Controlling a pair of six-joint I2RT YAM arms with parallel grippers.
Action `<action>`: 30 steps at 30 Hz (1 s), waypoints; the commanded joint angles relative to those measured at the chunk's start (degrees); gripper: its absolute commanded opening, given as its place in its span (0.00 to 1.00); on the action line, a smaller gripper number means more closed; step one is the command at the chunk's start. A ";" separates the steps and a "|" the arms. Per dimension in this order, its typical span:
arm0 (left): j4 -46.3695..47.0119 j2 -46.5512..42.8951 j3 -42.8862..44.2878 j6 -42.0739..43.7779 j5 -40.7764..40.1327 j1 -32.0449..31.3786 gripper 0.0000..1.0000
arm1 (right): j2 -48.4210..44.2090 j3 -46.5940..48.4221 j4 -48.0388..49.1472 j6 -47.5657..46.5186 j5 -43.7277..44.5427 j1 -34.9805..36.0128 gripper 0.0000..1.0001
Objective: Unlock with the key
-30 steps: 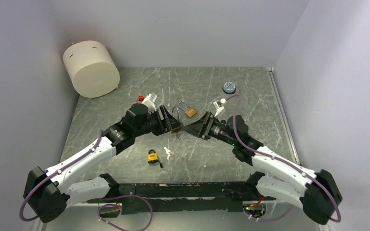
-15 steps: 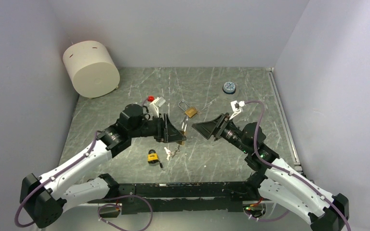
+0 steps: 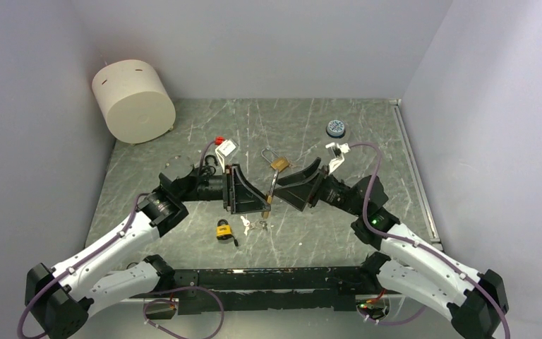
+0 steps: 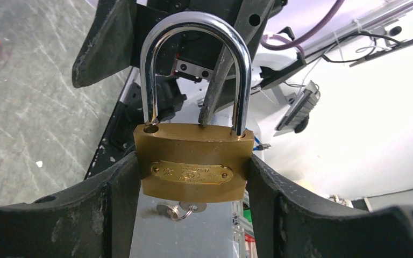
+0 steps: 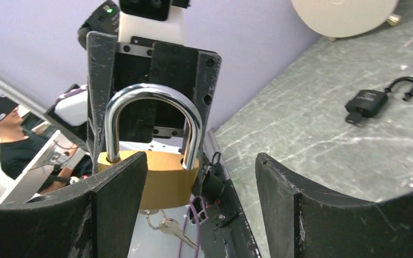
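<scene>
My left gripper (image 3: 264, 203) is shut on the body of a brass padlock (image 4: 192, 161) and holds it above the table. Its steel shackle (image 4: 193, 24) points to the back. In the left wrist view one shackle leg ends right at the mouth of its hole. A key (image 4: 178, 210) on a ring sits under the lock body, and a second key (image 5: 175, 229) dangles from the ring. My right gripper (image 3: 293, 189) is open and empty, facing the padlock (image 5: 156, 177), with its left finger (image 5: 119, 185) beside the lock body.
A second brass padlock (image 3: 279, 164) lies on the table behind the grippers. A black-and-yellow padlock (image 3: 222, 230) with an open shackle and loose keys (image 3: 253, 225) lie near the front. There is a blue disc (image 3: 336, 128) at the back right and a white roll (image 3: 133, 101) at the back left.
The grippers were together at the padlock. The right gripper then pulled away open and has come back close. The left gripper has swung the held padlock slightly nearer the front.
</scene>
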 commanded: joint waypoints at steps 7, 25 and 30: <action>10.64 -1.85 0.49 -5.07 1.24 -0.25 0.02 | 4.05 1.76 14.48 3.73 0.21 0.05 0.56; -25.26 -10.29 5.44 9.78 -24.31 -0.19 0.03 | 0.08 0.89 3.37 0.69 5.00 -0.13 0.00; -33.84 -10.53 6.17 14.43 -33.61 -0.22 0.02 | -1.53 0.56 -2.47 -0.02 7.91 -0.13 0.00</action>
